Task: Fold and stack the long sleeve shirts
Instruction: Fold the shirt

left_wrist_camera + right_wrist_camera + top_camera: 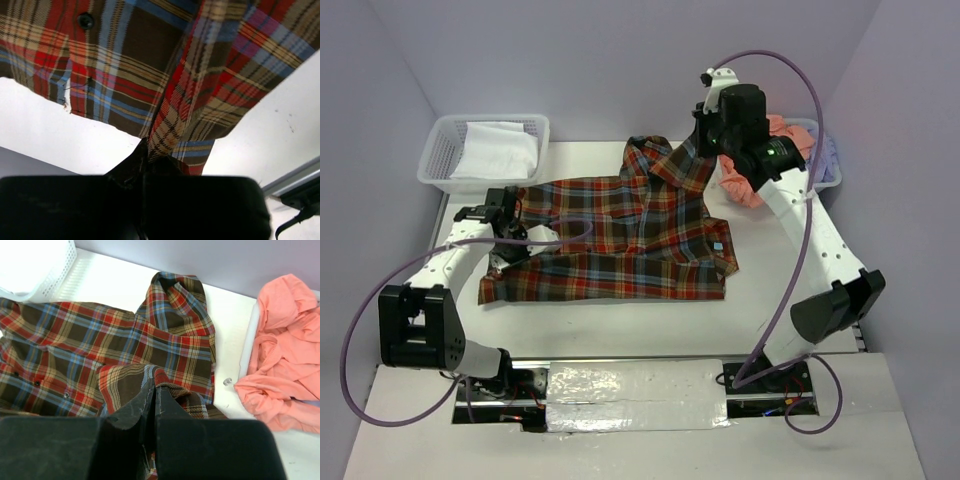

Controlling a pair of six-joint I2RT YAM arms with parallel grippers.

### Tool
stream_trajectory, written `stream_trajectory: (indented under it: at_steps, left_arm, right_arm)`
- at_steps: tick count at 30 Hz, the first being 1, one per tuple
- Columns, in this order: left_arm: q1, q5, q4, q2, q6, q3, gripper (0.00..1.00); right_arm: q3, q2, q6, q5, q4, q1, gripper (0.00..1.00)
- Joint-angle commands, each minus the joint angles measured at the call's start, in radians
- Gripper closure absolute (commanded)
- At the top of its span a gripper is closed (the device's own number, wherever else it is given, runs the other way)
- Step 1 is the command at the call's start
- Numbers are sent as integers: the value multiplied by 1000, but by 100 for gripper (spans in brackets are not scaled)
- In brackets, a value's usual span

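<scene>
The plaid shirt (620,235) lies spread across the middle of the white table (620,330), its length running left to right. Most of it is flat. At the far right corner a part of it rises off the table in a peak. That peak ends in the right gripper (698,148), which hangs over the far side of the table.

In the right wrist view the right gripper (154,386) has its fingers pressed together on a fold of the plaid shirt (100,340). The cloth drapes away from the pinch, and small dark buttons show along the lower left.

The left gripper (508,248) sits at the shirt's left end, low over the table. In the left wrist view the left gripper (146,152) is clamped on a narrow gathered edge of the plaid shirt (150,60). The cloth fans out from the fingertips, with 1 dark button (85,20) near the top.

Just to the right of the raised corner, the salmon-pink shirt (750,190) spills out of the right basket (832,182) onto the table. It also shows in the right wrist view (285,355). The lavender shirt (826,155) lies to the right of it in the same basket.

At the far left corner stands the left basket (438,165), holding a white cloth (500,150).
</scene>
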Motion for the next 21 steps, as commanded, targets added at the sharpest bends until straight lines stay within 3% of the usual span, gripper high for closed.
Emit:
stream_trajectory:
  at_steps: [1, 9, 21]
  left_arm:
    - [10, 5, 53, 10, -27, -9, 93]
    - [10, -18, 190, 71, -99, 0, 90]
    - [10, -98, 222, 108, -162, -32, 82]
  right_arm:
    - [55, 35, -22, -11, 78, 1, 100]
    - [98, 98, -22, 88, 81, 3, 100]
    - [177, 193, -10, 138, 103, 1, 100]
